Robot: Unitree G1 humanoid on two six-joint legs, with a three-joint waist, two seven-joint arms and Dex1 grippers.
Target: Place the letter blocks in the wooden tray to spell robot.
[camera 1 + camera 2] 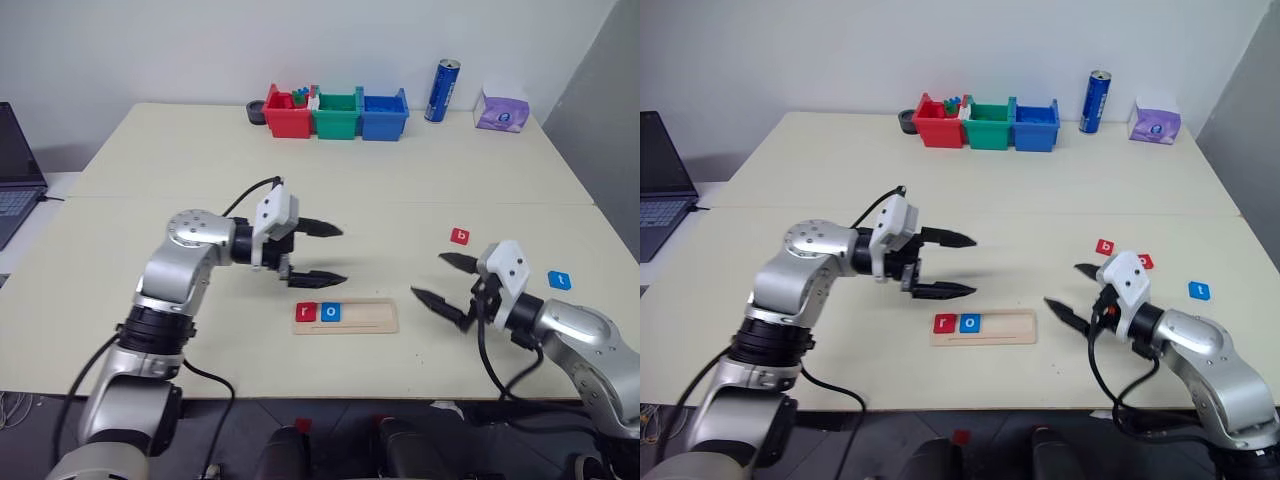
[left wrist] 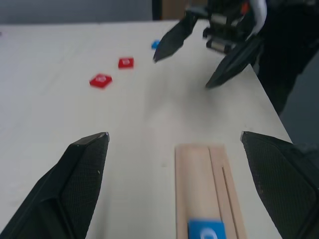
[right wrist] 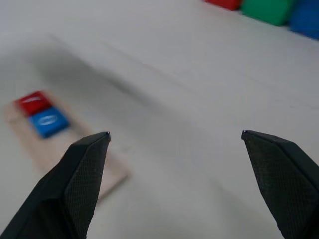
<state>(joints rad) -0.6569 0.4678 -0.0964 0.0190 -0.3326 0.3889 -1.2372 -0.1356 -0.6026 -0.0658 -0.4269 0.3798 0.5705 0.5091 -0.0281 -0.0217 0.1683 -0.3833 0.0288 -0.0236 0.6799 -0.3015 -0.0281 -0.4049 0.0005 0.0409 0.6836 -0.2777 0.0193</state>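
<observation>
- Left end effector (image 1: 318, 253) — fingers spread wide, nothing between them; it hangs above the tabletop (image 1: 150, 150), just beyond the tray's left end, pointing toward the robot's right.
- Right end effector (image 1: 443, 281) — also wide open and empty, low over the tabletop to the right of the tray, pointing back toward it.
- One tray (image 1: 365, 316), lying flat near the front edge between the two end effectors; the rest of its slot, right of the two blocks, is bare wood.
- Two blocks in the tray at its left end, side by side: red r (image 1: 305, 312), then blue o (image 1: 331, 312).
- Three blocks loose on the tabletop to the right: red b (image 1: 1105, 246), a second red one (image 1: 1145, 261) just beside it with its letter too small to read, and blue t (image 1: 1200, 291) nearer the right edge.
- Open tabletop runs wide across the middle and left.
- Far edge: three bins — red (image 1: 287, 117), green (image 1: 336, 116), blue (image 1: 384, 115) — in a row, touching; one blue can (image 1: 442, 90); one purple tissue pack (image 1: 502, 110).
- One laptop (image 1: 17, 170) off the left edge.
</observation>
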